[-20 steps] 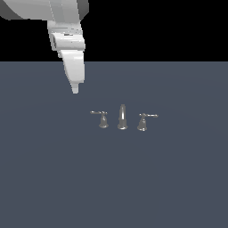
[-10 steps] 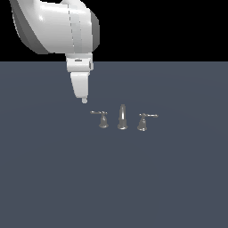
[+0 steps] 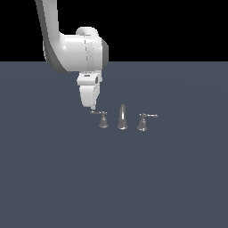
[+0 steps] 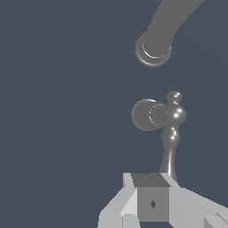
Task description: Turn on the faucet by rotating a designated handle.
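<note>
Faucet: shiny grey metal, with bright highlights on the handle. Gripper: white with grey faces. Arm: white, grey trim. Floor: plain slate blue. Background: black.

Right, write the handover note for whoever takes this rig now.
Hand: holding nothing; the views do not show whether it is open or shut. It hangs just above the outer tip of the lever on the handle at the exterior view's left.
Faucet: spout in the middle, second handle on the exterior view's right, all standing on the grey surface.
Done: the approach. Contact with the lever cannot be confirmed.
Left: push the lever around to turn on the water.
</note>
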You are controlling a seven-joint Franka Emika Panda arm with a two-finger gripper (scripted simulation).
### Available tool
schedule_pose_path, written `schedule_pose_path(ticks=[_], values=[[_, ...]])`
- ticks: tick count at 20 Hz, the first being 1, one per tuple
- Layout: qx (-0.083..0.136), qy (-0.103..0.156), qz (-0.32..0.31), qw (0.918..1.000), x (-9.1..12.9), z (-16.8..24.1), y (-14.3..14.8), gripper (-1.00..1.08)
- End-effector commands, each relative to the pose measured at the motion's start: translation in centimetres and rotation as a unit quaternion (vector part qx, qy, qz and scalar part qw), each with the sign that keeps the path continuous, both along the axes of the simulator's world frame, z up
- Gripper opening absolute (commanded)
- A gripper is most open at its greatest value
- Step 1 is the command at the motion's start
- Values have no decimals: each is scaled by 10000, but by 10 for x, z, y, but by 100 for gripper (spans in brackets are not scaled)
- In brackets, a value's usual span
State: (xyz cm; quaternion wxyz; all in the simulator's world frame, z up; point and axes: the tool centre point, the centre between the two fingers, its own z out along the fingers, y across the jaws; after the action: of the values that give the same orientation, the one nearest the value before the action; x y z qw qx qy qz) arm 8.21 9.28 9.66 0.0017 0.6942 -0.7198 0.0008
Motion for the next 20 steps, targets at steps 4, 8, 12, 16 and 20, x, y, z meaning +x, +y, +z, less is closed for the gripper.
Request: schedule_pose_path(ticks=[4,8,12,16,20], values=[[7,-8,-372,9993,16,-16,-11,-100],[12,-8,-507,9987,22,-21,-15,-100],[16,-8,-533,9986,23,-22,-16,-100],[17,-8,-483,9988,21,-20,-14,-100],[17,-8,-479,9988,21,-20,-14,-100]])
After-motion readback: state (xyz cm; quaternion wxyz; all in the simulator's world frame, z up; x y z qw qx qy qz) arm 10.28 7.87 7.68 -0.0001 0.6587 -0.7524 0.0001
